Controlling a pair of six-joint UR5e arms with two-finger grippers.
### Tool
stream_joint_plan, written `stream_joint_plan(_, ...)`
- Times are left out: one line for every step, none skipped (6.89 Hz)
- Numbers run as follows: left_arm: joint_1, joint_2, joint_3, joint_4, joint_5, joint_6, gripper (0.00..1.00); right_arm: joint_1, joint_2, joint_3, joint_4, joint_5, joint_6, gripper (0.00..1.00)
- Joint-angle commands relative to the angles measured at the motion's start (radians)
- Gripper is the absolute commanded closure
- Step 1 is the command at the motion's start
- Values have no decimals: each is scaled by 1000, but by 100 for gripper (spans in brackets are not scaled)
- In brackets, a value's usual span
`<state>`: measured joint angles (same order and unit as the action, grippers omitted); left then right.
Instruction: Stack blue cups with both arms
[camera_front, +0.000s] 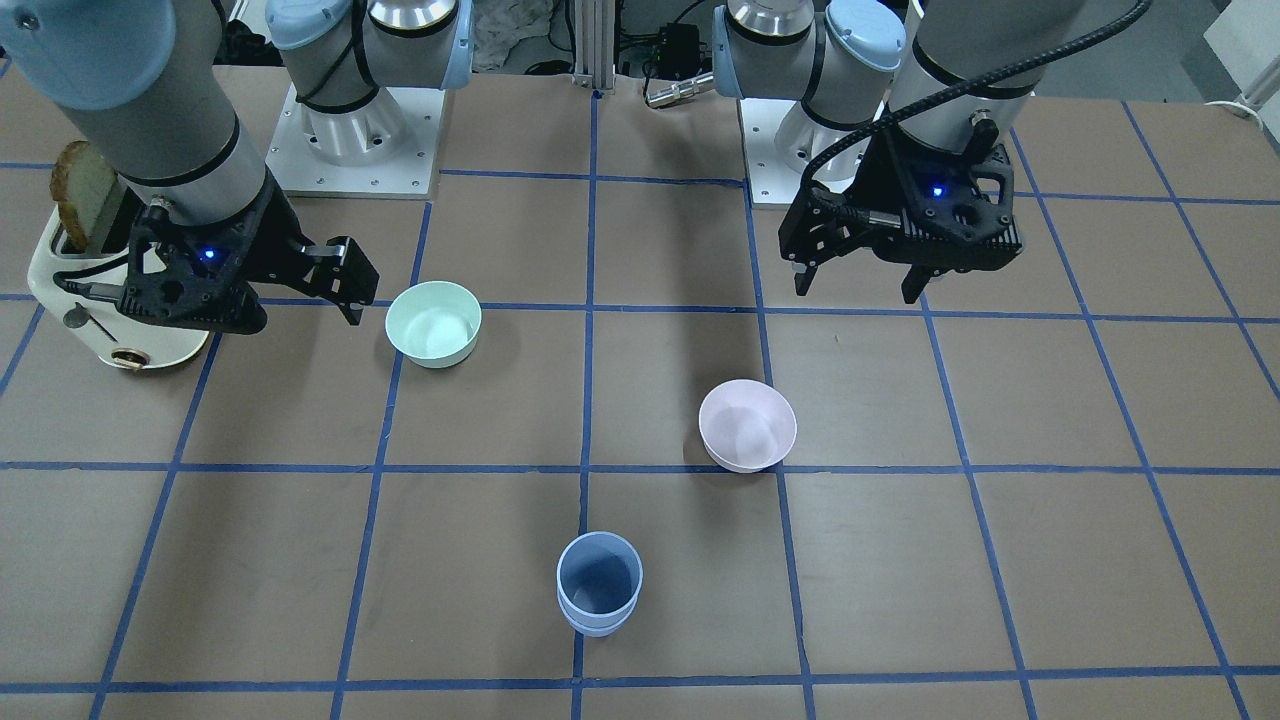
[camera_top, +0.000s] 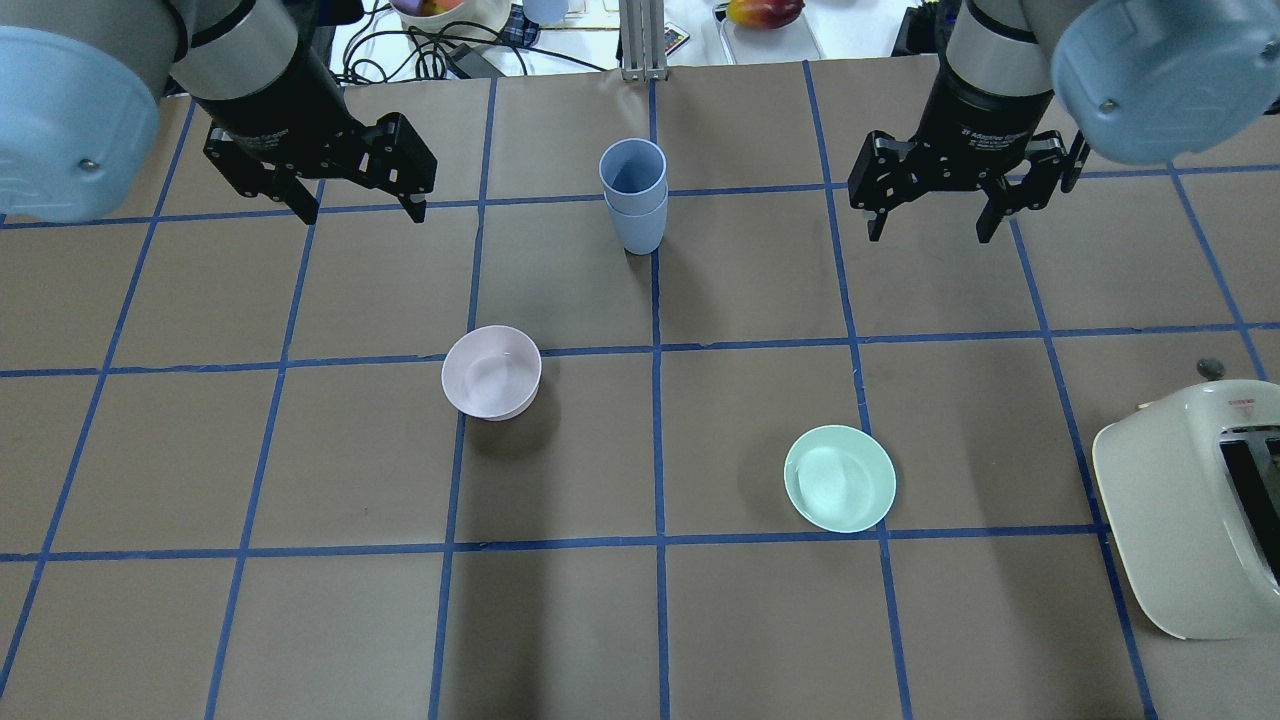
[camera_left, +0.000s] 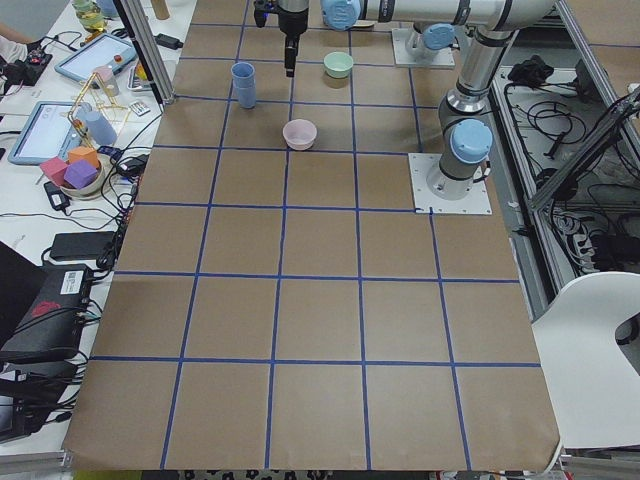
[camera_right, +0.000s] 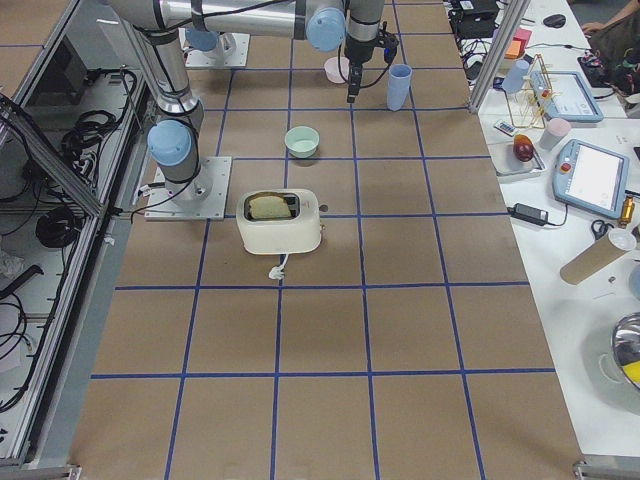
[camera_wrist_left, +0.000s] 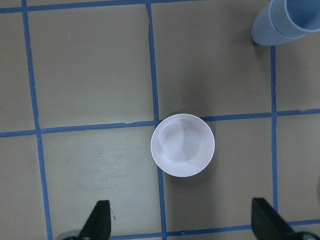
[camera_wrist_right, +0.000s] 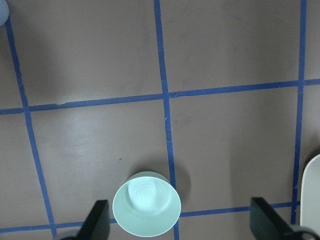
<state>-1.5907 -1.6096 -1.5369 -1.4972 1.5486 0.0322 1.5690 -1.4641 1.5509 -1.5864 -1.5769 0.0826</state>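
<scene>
The two blue cups (camera_front: 598, 585) stand nested, one inside the other, upright on the table's far middle in the overhead view (camera_top: 633, 195); they also show at the top right of the left wrist view (camera_wrist_left: 282, 22). My left gripper (camera_top: 360, 205) is open and empty, raised to the left of the cups; in the front view it hangs on the right (camera_front: 857, 290). My right gripper (camera_top: 930, 235) is open and empty, raised to the right of the cups. Neither gripper touches the cups.
A pale pink bowl (camera_top: 491, 372) sits below my left gripper (camera_wrist_left: 182, 222). A mint green bowl (camera_top: 839, 478) sits below my right gripper (camera_wrist_right: 181, 222). A cream toaster (camera_top: 1190, 510) with a slice of toast (camera_front: 80, 190) stands at the robot's right.
</scene>
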Motion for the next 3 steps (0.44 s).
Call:
stream_joint_plan(0, 2, -2, 0, 1, 0, 0, 0, -1, -3, 0, -6, 0, 0)
stream_joint_plan(0, -4, 1, 2, 2, -2, 0, 0, -2, -5, 0, -8, 0, 0)
stream_joint_plan(0, -3, 1, 3, 1, -2, 0, 0, -7, -5, 0, -8, 0, 0)
